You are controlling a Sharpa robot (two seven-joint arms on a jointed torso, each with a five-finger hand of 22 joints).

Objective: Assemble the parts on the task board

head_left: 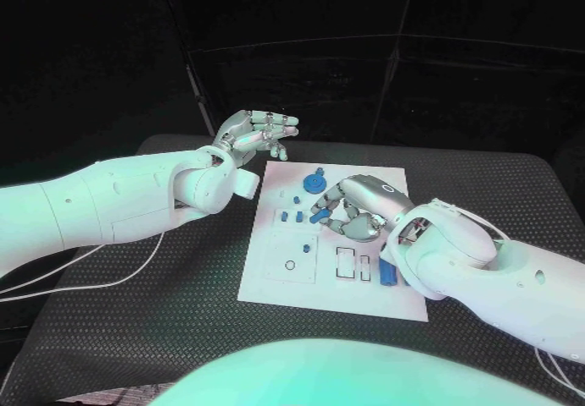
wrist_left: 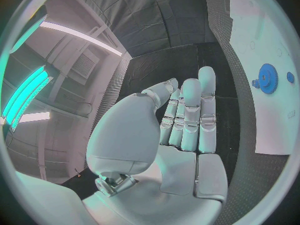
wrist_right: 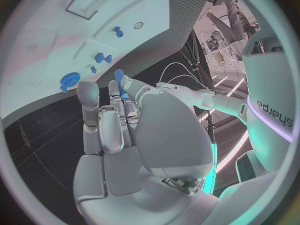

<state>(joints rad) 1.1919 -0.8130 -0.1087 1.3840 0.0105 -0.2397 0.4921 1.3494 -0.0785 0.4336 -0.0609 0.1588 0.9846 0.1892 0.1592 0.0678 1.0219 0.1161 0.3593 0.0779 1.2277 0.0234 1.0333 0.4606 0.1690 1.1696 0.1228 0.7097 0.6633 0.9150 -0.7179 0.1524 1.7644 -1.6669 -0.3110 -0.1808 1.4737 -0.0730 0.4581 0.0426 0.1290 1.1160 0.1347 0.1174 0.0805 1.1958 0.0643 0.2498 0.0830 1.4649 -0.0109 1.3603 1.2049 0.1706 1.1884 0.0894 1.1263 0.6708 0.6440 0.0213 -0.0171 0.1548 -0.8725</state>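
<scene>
The white task board (head_left: 275, 279) lies mid-table. A blue gear (head_left: 314, 180) sits near its far edge, with small blue pegs (head_left: 284, 216) below it and a longer blue part (head_left: 386, 271) by the right edge. My right hand (head_left: 356, 210) hovers over the board's middle and pinches a small blue part (head_left: 319, 216) at its fingertips; the part (wrist_right: 119, 80) shows between the fingers in the right wrist view. My left hand (head_left: 256, 131) is raised beyond the board's far left corner, fingers apart and holding nothing. The left wrist view shows the gear (wrist_left: 267, 78) on the board (wrist_left: 269, 125).
The board has outlined slots (head_left: 353, 264) and a small round hole (head_left: 290, 265) in its near half. The black table (head_left: 146, 321) surrounds it. White cables (head_left: 73, 279) trail over the table's left side.
</scene>
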